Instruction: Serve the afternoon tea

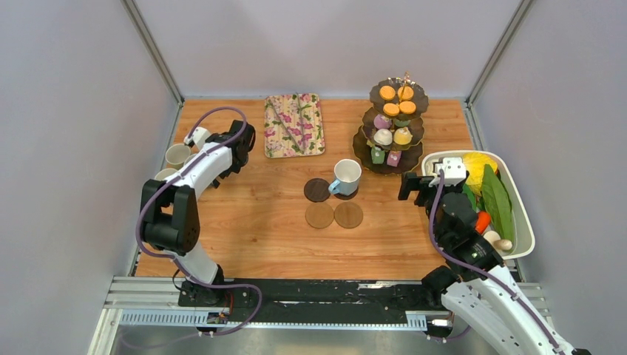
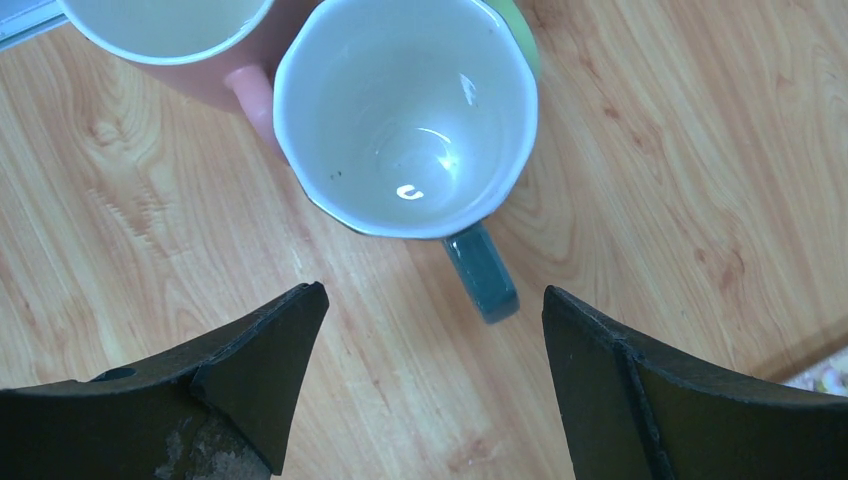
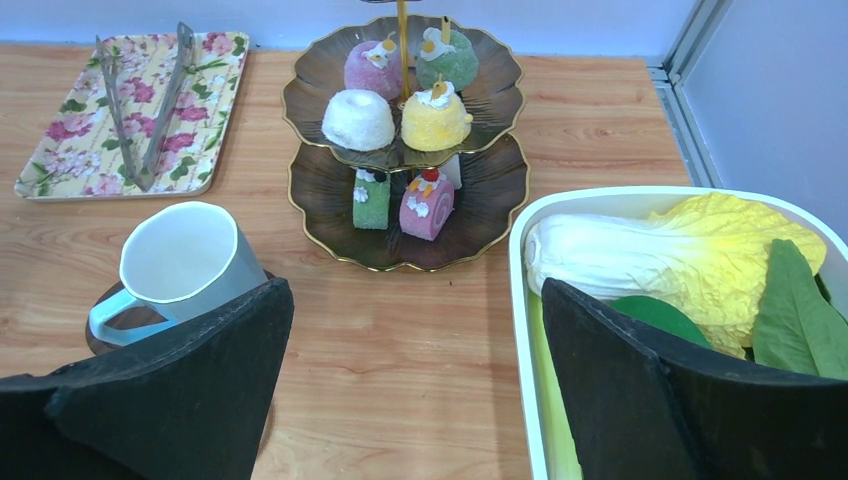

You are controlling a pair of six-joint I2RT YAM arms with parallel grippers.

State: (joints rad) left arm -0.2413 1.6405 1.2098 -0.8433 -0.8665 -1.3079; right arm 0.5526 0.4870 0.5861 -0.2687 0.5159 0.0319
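Note:
The dark three-tier stand (image 1: 367, 151) holds orange cakes (image 1: 387, 92) on top and white, yellow, green and pink ones lower, also in the right wrist view (image 3: 358, 118). A pale blue mug (image 1: 345, 177) stands on a dark coaster; three more coasters (image 1: 319, 215) lie beside it. My left gripper (image 2: 433, 292) is open above a green mug (image 2: 405, 110) with a dark teal handle, next to a pink mug (image 2: 170, 25). My right gripper (image 3: 415, 285) is open and empty, high over the table between the blue mug (image 3: 185, 260) and the white tub.
A white tub (image 1: 523, 214) of vegetables stands at the right edge, its rim just right of my right gripper (image 1: 415, 188). A floral tray (image 1: 294, 124) with metal tongs (image 3: 150, 100) lies at the back. Mugs (image 1: 177, 155) cluster at the left edge.

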